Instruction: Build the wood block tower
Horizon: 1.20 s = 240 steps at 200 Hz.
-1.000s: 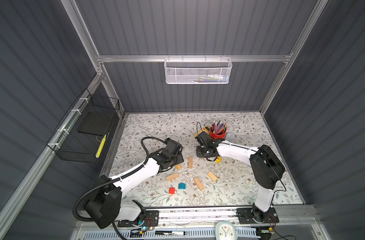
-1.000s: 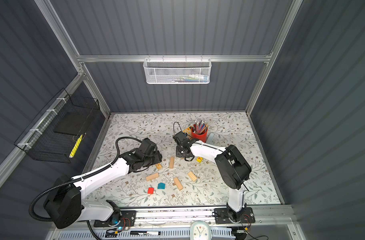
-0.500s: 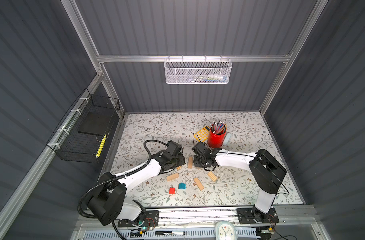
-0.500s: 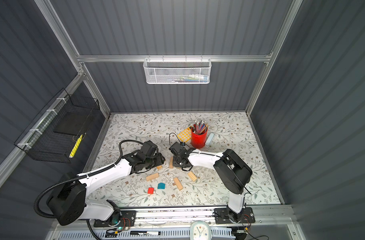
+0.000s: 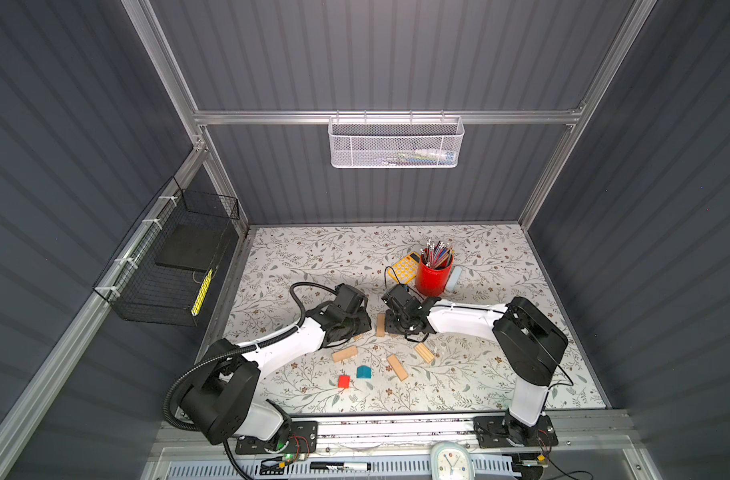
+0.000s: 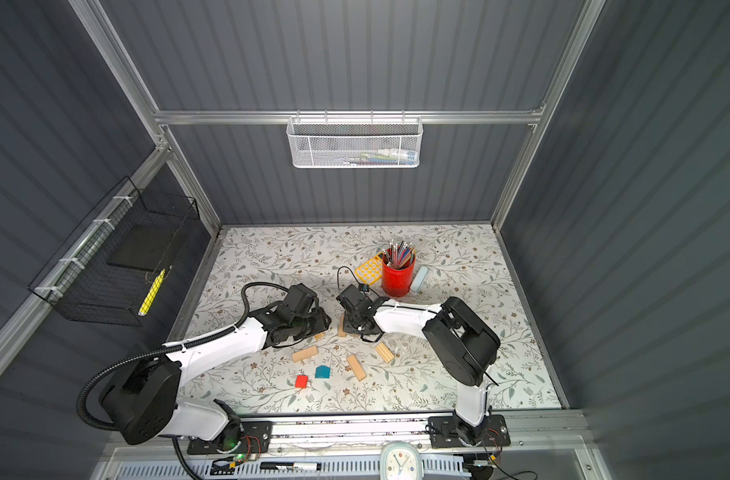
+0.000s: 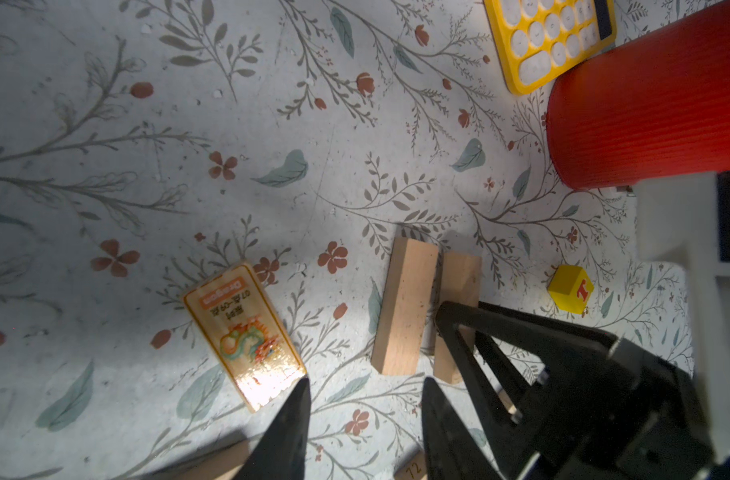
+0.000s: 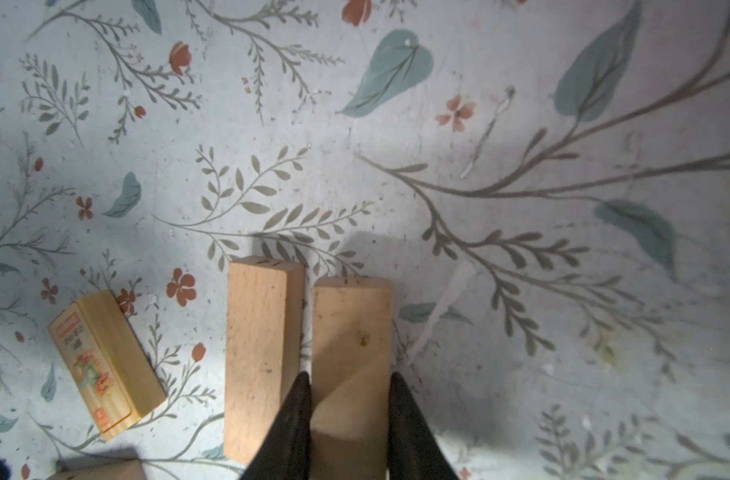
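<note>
My right gripper (image 8: 349, 382) is shut on a tan plank (image 8: 351, 332) that lies on the mat, parallel to and right beside another plank (image 8: 259, 353). In both top views this pair (image 5: 380, 324) sits between the two grippers. My left gripper (image 7: 365, 382) is open over bare mat, with nothing between its fingers. A plank with a printed dragon label (image 7: 243, 336) lies just beyond one fingertip. A yellow lettered cube (image 7: 569, 293) rests near the right arm. Three more planks (image 5: 345, 354) (image 5: 397, 367) (image 5: 424, 352), a red cube (image 5: 344, 381) and a teal house block (image 5: 363, 372) lie loose nearer the front.
A red pencil cup (image 5: 433, 278) stands just behind the right gripper, with a yellow calculator (image 5: 405, 266) and a pale blue eraser (image 5: 453, 277) beside it. A black wire basket (image 5: 176, 266) hangs on the left wall, a white mesh one (image 5: 396, 143) on the back wall.
The right gripper has come forward from beside the pencil cup and brought its plank down next to the other plank. The left gripper has edged toward them and its jaws have narrowed.
</note>
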Available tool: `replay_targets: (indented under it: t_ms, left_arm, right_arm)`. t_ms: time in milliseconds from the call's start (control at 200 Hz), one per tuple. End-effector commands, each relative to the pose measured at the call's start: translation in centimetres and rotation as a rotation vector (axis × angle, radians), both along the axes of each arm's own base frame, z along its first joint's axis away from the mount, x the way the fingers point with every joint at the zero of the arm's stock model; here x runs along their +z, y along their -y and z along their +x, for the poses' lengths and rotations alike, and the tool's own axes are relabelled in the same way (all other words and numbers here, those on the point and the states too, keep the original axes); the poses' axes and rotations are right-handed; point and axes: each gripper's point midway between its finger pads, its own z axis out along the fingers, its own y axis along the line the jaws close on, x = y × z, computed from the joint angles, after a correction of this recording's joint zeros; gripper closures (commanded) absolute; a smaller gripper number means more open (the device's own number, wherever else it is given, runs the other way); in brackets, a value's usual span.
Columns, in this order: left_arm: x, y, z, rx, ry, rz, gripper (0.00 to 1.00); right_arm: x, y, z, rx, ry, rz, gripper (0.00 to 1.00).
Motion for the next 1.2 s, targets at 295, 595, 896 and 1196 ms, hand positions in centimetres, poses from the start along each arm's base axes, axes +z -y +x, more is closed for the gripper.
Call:
replay_targets:
  t_ms: [295,595,896,1196]
  left_arm:
    - [-1.3,0.5,-0.2,0.004,-0.033,-0.006,0.58]
    - [-1.9,1.4,0.0,-0.006,-0.044,-0.022,0.59]
    - [-3.0,2.6,0.4,-0.024,-0.055,-0.039,0.62]
    - [-4.2,3.3,0.4,-0.03,-0.074,-0.055,0.67]
  right_arm:
    - [1.0,0.3,-0.4,-0.013,0.011,0.013,0.65]
    - [2.5,1.5,-1.1,-0.032,-0.035,0.16,0.6]
    - [0.7,1.4,-1.2,-0.021,-0.114,0.254,0.62]
    - [-0.9,1.6,-1.4,-0.027,-0.141,0.259,0.69]
